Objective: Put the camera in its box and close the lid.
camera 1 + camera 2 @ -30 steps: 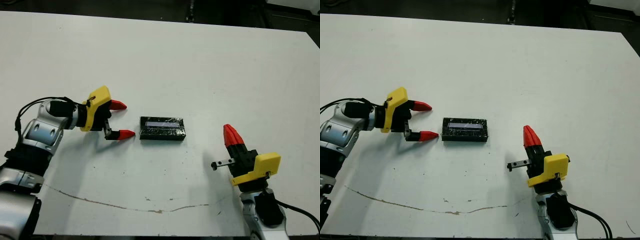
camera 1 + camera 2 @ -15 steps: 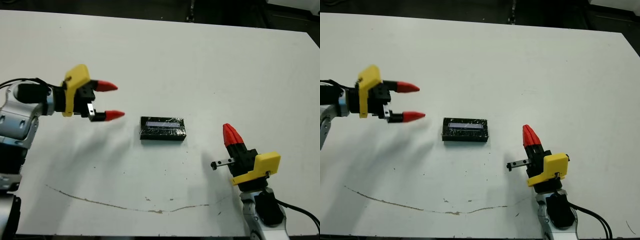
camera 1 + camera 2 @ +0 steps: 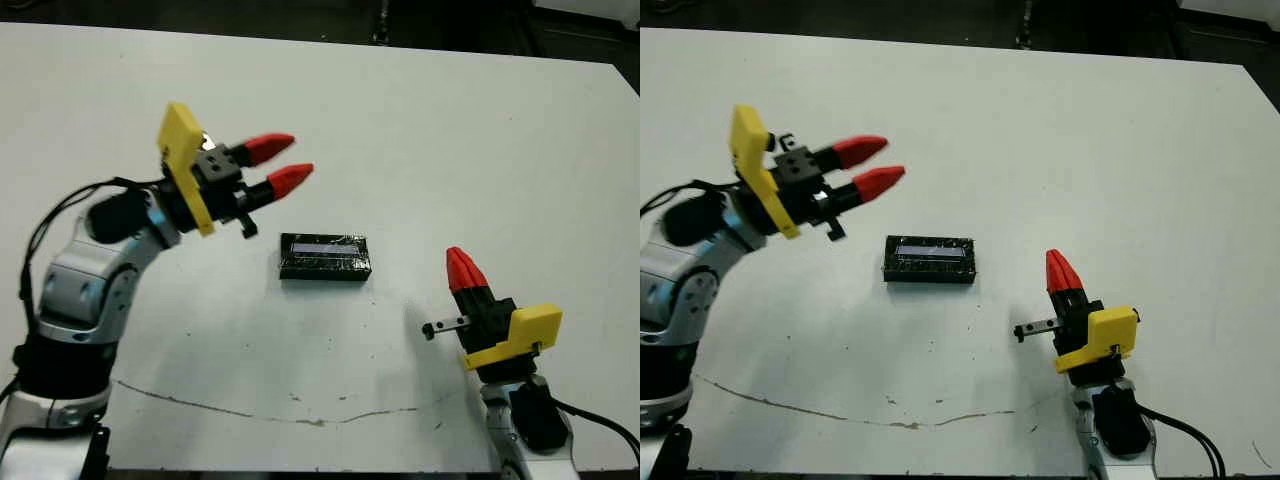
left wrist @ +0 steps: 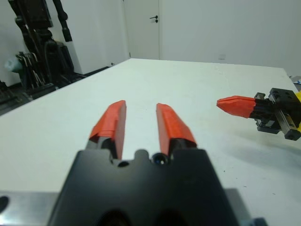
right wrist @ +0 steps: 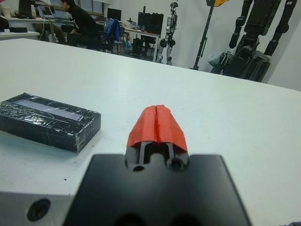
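- Your left gripper (image 3: 282, 163) has its two red fingers (image 4: 112, 124) parted by a narrow gap, with nothing between them; it is raised above the table (image 3: 420, 120) and points across toward the far right.
- Behind those fingers you see the black body and yellow bracket, and the grey left arm (image 3: 85, 290) bends down toward the near left edge.
- Your right gripper (image 3: 458, 266) has its red fingertips (image 5: 156, 123) pressed together into a single point (no gap shows in its wrist view), and it grips nothing.
- It stands near the table's front right, tips pointing away from you, with the yellow bracket below.
- The box (image 3: 325, 258) lies on the table between the two grippers, well apart from both, and closer to the left one.
- The lid (image 5: 45, 108) sits on top of it, speckled black with a pale stripe along its length; the box is closed.
- You cannot see the camera in any view.
- A thin brown line (image 3: 260, 412) runs across the table near the front edge.
- Beyond the table, the right wrist view shows a person (image 5: 82, 23) seated at a desk.
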Available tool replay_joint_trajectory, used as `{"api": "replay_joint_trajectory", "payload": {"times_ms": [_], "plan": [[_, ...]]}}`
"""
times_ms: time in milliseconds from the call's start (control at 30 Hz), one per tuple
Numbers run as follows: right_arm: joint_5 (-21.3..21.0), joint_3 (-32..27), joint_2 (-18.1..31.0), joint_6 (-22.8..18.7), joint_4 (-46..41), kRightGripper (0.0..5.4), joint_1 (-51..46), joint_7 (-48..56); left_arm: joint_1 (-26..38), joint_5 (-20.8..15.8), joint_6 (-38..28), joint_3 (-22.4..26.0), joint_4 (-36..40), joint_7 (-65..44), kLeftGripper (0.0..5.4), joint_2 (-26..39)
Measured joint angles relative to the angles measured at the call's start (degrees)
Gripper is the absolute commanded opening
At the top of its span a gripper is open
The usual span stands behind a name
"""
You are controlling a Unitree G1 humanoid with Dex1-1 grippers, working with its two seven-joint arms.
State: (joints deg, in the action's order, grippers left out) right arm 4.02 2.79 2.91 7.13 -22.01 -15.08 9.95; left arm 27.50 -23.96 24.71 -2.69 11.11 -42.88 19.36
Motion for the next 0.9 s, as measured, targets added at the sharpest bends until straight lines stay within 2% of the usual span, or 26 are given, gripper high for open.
{"api": "replay_joint_trajectory", "payload": {"times_ms": [133,267,700,900], "plan": [[-0.1,0.0,0.0,0.0,0.0,0.00,0.0,0.0,0.1,0.7,0.1,-2.2,-2.4,0.7,0.61,-1.2],[-0.1,0.0,-0.1,0.0,0.0,0.00,-0.1,0.0,0.3,3.0,0.8,-4.9,-3.7,1.4,0.01,-1.4],[0.0,0.0,-0.1,0.0,0.1,0.00,-0.3,0.0,0.7,11.0,5.7,-13.4,-7.7,2.8,0.01,-1.1],[-0.1,0.0,-0.1,0.0,0.1,0.00,-0.3,-0.1,0.7,12.7,6.0,-15.4,-9.1,1.8,0.01,-0.5]]}}
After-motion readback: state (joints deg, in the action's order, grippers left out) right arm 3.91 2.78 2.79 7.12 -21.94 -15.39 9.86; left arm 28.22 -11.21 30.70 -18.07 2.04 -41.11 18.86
